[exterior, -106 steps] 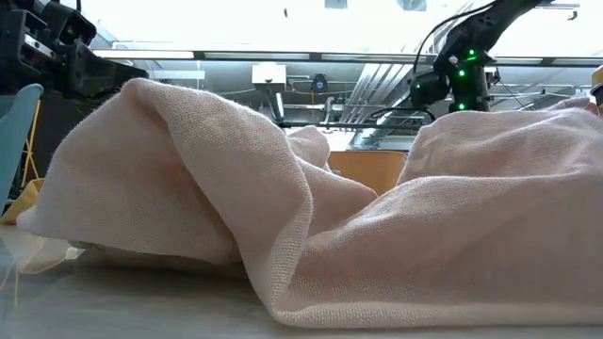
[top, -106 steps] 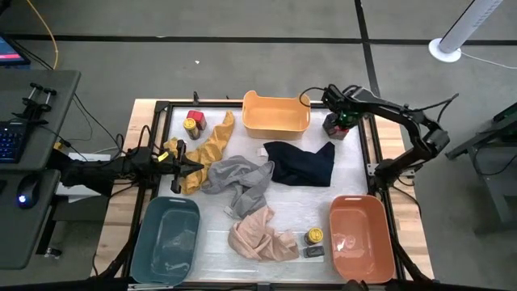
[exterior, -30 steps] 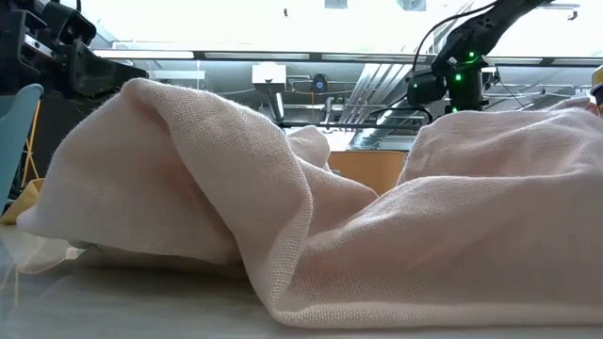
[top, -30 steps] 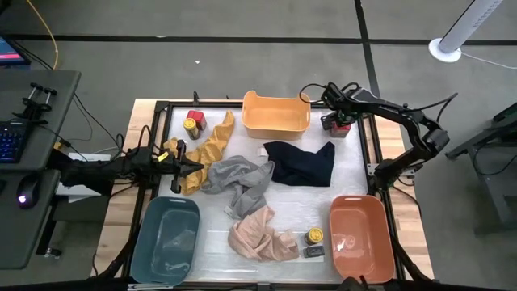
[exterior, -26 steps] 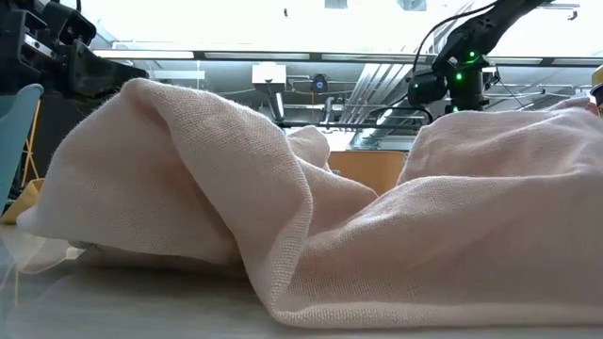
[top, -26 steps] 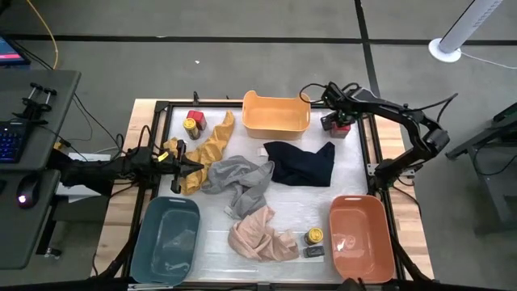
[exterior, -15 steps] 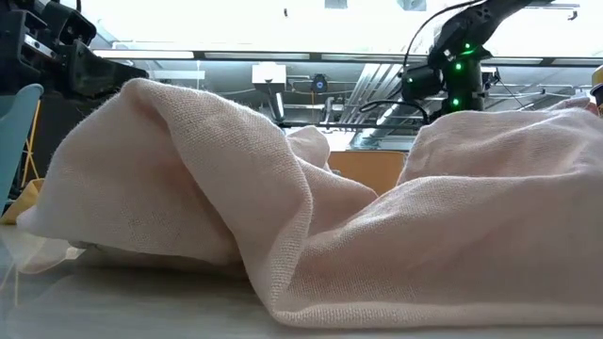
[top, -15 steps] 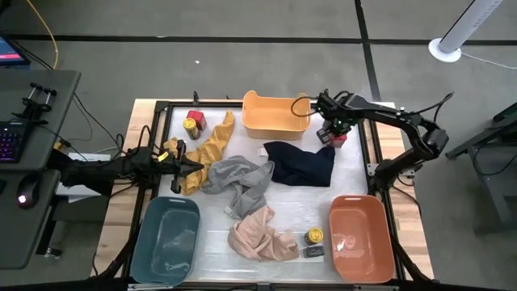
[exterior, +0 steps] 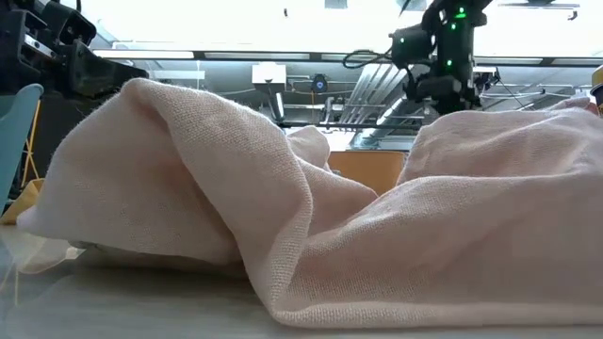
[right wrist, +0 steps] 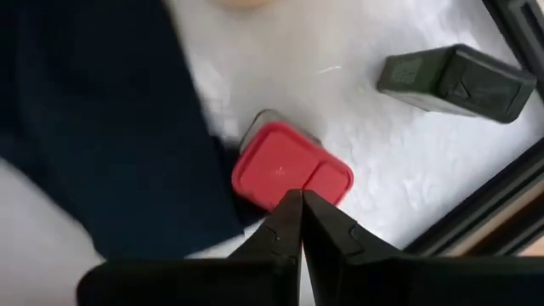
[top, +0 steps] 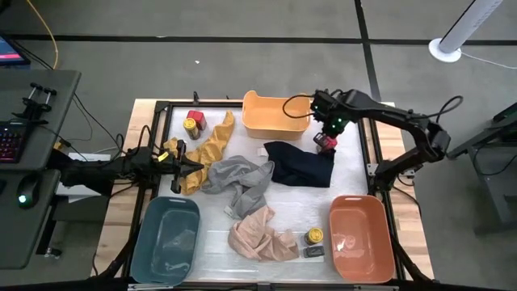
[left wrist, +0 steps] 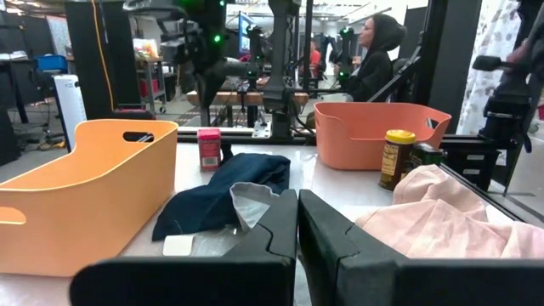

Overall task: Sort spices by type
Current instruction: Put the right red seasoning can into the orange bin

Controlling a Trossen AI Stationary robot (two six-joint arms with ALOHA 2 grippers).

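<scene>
A red tin [top: 325, 143] [right wrist: 289, 166] stands upright on the table beside the navy cloth [top: 303, 162]. It also shows in the left wrist view as the red tin [left wrist: 209, 149]. My right gripper [top: 326, 133] [right wrist: 299, 204] hovers shut above it, apart from it. A dark tin [right wrist: 455, 78] lies close by. Another red tin [top: 195, 116] and a yellow-lidded jar [top: 191, 125] stand at the far left. A jar [top: 314, 236] and a dark tin [top: 313, 251] sit by the salmon bin. My left gripper [top: 198, 167] [left wrist: 297, 212] waits shut at the left.
A yellow-orange bin [top: 276, 113] sits at the far edge, a salmon bin [top: 361, 237] near right, a teal bin [top: 166, 238] near left. Mustard [top: 206, 149], grey [top: 238, 179] and pink [top: 260, 234] cloths lie crumpled mid-table. The pink cloth [exterior: 283, 217] fills the low view. People show beyond the table.
My right gripper has moved from the far right corner toward the table's left and a little nearer, rising in the low view. The red tin now shows closer to the navy cloth than a second ago.
</scene>
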